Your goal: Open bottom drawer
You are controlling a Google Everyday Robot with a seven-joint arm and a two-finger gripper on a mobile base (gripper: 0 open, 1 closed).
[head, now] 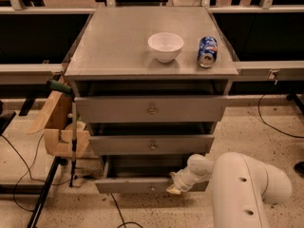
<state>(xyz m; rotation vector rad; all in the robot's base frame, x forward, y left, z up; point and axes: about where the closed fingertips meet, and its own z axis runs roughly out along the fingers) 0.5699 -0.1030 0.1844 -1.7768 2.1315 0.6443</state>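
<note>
The bottom drawer point(128, 185) is the lowest and narrowest grey front of the cabinet, with a small round knob point(152, 188). It stands pulled out from the cabinet, and a dark gap shows above its front. My gripper point(174, 185) is at the drawer front, just right of the knob, at the end of my white arm point(247, 184), which comes in from the lower right.
A white bowl point(165, 46) and a blue can point(207, 51) lying on its side rest on the cabinet top point(114, 46). The top drawer point(151, 109) and middle drawer point(151, 145) are above. A cardboard box point(59, 127) and cables are on the floor at the left.
</note>
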